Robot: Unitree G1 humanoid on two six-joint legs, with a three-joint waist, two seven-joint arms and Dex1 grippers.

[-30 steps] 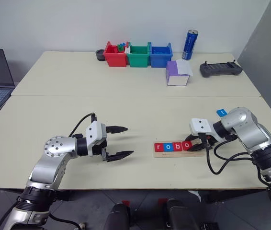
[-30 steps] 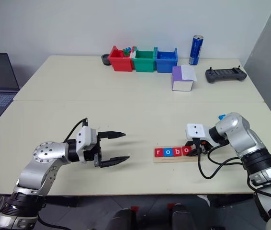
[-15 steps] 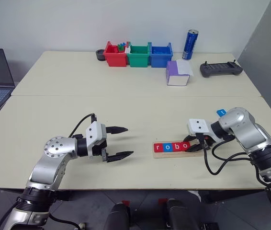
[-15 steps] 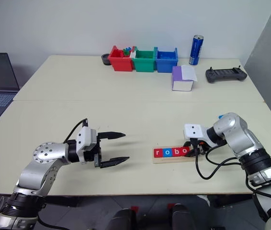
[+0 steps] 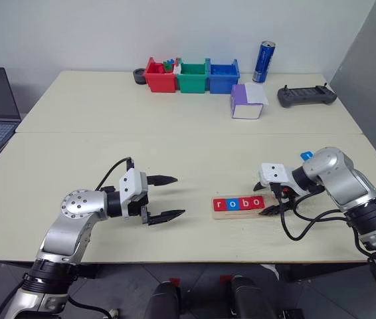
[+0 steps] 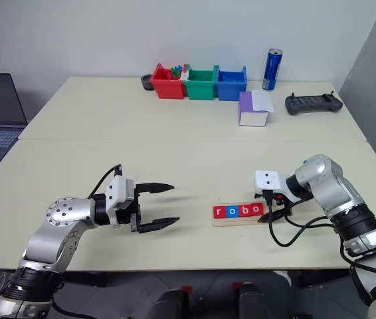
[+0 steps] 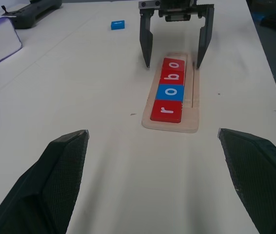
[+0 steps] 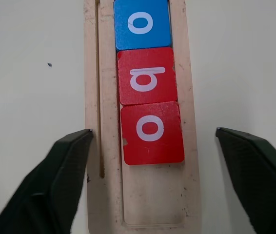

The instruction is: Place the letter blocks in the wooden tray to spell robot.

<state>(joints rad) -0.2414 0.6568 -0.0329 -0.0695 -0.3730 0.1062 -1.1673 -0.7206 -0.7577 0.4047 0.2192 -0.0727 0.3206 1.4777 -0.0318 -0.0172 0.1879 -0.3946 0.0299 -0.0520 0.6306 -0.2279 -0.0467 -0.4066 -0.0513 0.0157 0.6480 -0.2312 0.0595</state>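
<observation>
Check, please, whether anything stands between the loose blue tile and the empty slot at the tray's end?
Nothing lies in the empty slot of the tray. The open right claw straddles that end, a finger on each side, over the slot. The blue tile lies apart on the table.

Both arms reach inward, left claw (image 5: 163, 197) and right claw (image 5: 266, 199) spread wide.

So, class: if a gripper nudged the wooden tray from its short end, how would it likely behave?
The wooden tray looks thin, flat and rigid, so it would probably slide across the table rather than tip or bend. It seems light, so it may swivel if pushed off-centre. The four letter blocks sit loose in its groove and might shift.
</observation>
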